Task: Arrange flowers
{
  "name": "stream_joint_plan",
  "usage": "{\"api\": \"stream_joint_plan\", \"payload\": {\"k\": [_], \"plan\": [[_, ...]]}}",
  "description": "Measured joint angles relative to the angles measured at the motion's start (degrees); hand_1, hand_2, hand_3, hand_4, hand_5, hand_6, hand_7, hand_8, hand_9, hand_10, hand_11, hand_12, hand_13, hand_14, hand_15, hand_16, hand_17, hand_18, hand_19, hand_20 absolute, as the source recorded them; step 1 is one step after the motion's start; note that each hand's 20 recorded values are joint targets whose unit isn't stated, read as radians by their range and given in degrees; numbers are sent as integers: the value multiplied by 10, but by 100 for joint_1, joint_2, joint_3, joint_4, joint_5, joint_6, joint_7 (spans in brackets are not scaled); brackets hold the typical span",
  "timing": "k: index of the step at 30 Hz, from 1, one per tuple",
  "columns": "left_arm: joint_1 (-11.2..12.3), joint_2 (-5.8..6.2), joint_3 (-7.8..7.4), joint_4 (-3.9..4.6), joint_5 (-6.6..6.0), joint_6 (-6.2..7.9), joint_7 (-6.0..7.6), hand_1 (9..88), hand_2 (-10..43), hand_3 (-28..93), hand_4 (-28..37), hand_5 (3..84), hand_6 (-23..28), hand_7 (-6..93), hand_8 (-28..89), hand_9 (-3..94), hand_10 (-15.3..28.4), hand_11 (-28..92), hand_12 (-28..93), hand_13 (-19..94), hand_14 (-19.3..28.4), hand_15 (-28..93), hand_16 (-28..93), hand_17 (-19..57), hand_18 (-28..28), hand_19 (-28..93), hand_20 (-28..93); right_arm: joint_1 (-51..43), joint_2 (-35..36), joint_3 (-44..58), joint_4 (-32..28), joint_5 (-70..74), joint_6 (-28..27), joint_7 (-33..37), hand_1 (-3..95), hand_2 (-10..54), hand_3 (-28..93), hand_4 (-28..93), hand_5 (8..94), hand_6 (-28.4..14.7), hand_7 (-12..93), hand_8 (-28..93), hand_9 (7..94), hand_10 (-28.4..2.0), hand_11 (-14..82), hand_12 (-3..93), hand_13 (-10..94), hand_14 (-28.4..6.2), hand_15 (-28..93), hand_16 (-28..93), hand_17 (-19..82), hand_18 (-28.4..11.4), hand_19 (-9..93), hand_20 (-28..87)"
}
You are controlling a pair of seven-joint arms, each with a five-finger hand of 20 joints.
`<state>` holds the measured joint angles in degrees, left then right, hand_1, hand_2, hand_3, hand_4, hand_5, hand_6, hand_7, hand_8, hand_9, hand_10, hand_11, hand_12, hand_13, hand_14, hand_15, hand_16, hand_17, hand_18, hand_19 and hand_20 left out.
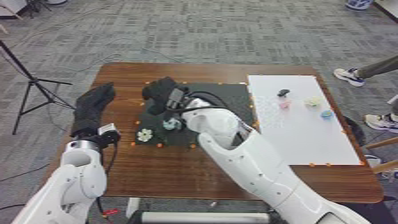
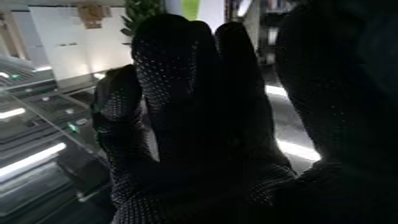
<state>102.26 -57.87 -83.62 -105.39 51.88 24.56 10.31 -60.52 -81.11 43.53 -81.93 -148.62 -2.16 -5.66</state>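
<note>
One white flower (image 1: 145, 135) spreads its petals on dark mat (image 1: 233, 93).

From the head, forward and down over the table (image 1: 178, 175). From the right wrist, close along the right hand (image 1: 160, 94), perhaps facing beyond the table, sharing that hand.

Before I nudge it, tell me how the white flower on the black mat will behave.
The white flower looks small, so it is probably light. Splayed out on the black mat, it would likely slide rather than roll.
</note>
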Motion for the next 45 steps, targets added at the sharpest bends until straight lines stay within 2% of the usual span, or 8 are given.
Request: {"api": "stream_joint_plan", "payload": {"k": [11, 23, 30, 32, 35, 38, 40, 45], "plan": [[-10, 101, 37, 0, -70, 62, 49, 257, 40, 706, -238, 483, 19, 194, -78, 465, 129, 208, 127, 368, 162, 171, -4, 42, 107, 70, 161, -123, 809, 157, -1225, 1414, -431, 345, 321, 71, 641, -175, 716, 9, 181, -111, 790, -124, 135, 146, 730, -118, 594, 328, 321, -251, 781, 568], [-18, 147, 76, 0, -120, 102, 89, 256, 44, 706, -239, 489, 18, 192, -77, 482, 129, 208, 127, 411, 172, 210, -16, 23, 113, 55, 148, -664, 1099, 308, -1695, 2505, -999, 1025, 308, 136, 614, -174, 628, -12, 149, -100, 792, -127, 117, 135, 729, -125, 586, 343, 321, -253, 792, 561], [7, 127, 5, -34, -79, 54, 92, 256, 45, 707, -240, 488, 18, 193, -77, 483, 129, 209, 128, 402, 172, 212, -16, 16, 116, 57, 147, -951, 935, 477, -1557, 2511, -1642, 1146, 286, 147, 611, -173, 473, -40, 119, -89, 746, -128, 108, 119, 717, -137, 587, 341, 313, -260, 794, 553], [152, 55, -289, -233, 50, -186, 55, 255, 45, 707, -240, 487, 17, 193, -77, 482, 129, 208, 128, 397, 172, 210, -16, 13, 117, 57, 146, -998, 855, 512, -1478, 2507, -1808, 1177, 273, 153, 610, -174, 405, -50, 109, -85, 719, -132, 105, 112, 712, -141, 589, 336, 311, -262, 795, 550], [684, -88, -1174, -1000, 292, -864, -74, 255, 46, 707, -240, 487, 17, 192, -77, 481, 129, 209, 129, 393, 171, 208, -14, 13, 117, 57, 145, -1051, 756, 544, -1371, 2491, -1960, 1200, 264, 156, 611, -174, 361, -59, 101, -83, 703, -138, 102, 109, 706, -144, 593, 332, 309, -263, 796, 547], [1276, -68, -1724, -1690, 343, -1025, -35, 256, 46, 707, -240, 485, 16, 192, -77, 480, 128, 210, 130, 390, 172, 208, -11, 12, 117, 57, 145, -1073, 689, 557, -1287, 2458, -2008, 1207, 257, 157, 615, -173, 321, -65, 92, -78, 693, -144, 97, 107, 704, -145, 596, 328, 309, -265, 799, 546], [1580, 2, -1742, -1782, 343, -982, 99, 255, 45, 708, -239, 486, 17, 192, -77, 480, 128, 208, 130, 388, 172, 206, -10, 11, 117, 58, 145, -1073, 658, 561, -1239, 2432, -2011, 1208, 255, 158, 616, -173, 316, -65, 92, -77, 682, -147, 94, 105, 703, -146, 598, 326, 309, -265, 799, 544], [2179, 44, -1715, -1512, 324, -998, 302, 257, 47, 707, -240, 488, 16, 191, -78, 479, 128, 207, 128, 390, 171, 202, -11, 21, 112, 61, 148, -1064, 616, 566, -1155, 2368, -2001, 1192, 249, 157, 620, -172, 308, -65, 96, -79, 655, -153, 88, 102, 700, -148, 597, 321, 305, -266, 798, 542]]}}
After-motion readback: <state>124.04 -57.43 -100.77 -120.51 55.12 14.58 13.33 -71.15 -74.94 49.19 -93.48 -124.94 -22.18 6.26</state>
